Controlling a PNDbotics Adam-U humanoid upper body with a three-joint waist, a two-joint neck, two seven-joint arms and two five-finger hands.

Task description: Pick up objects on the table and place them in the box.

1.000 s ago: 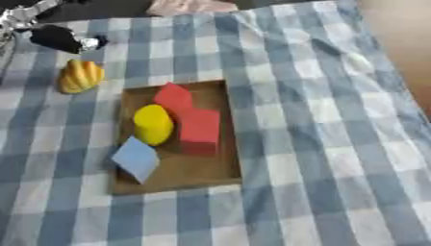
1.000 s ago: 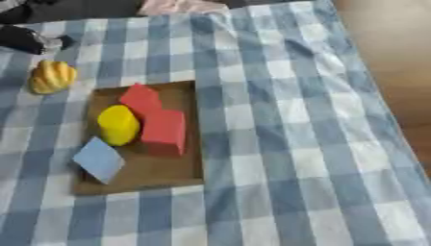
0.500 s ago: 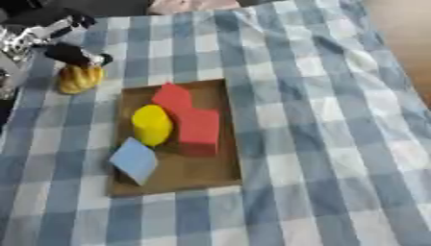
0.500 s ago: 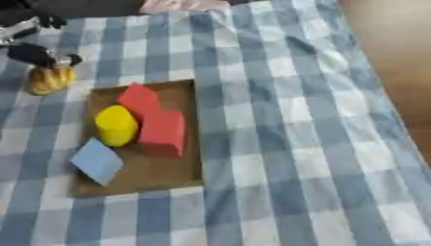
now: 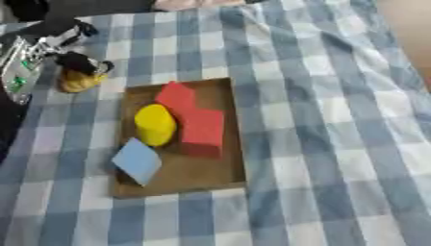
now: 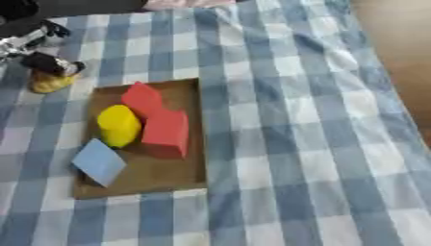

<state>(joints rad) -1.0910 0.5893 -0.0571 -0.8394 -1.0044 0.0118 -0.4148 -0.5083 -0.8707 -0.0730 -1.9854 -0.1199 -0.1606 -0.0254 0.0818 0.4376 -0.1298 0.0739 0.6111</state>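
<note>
A small yellow-orange object [image 5: 77, 82] lies on the checked cloth at the far left, just beyond the box's far left corner. My left hand [image 5: 76, 61] comes in from the upper left, and its dark fingers reach open over the object's top. The shallow brown box [image 5: 198, 169] sits left of centre. It holds two red blocks [image 5: 177, 95] [image 5: 202, 132], a yellow cylinder [image 5: 155, 124] and a light blue block [image 5: 136, 161]. My right hand shows in no view.
A blue and white checked cloth [image 5: 320, 144] covers the table. Its right edge runs along the brown floor [image 6: 396, 43] at the upper right. Something pink [image 5: 189, 4] lies at the far edge. My left forearm [image 5: 21, 67] runs along the left border.
My left hand has come down from above the yellow-orange object onto it, and its fingers are still open over the top. The box and its blocks have stayed put.
</note>
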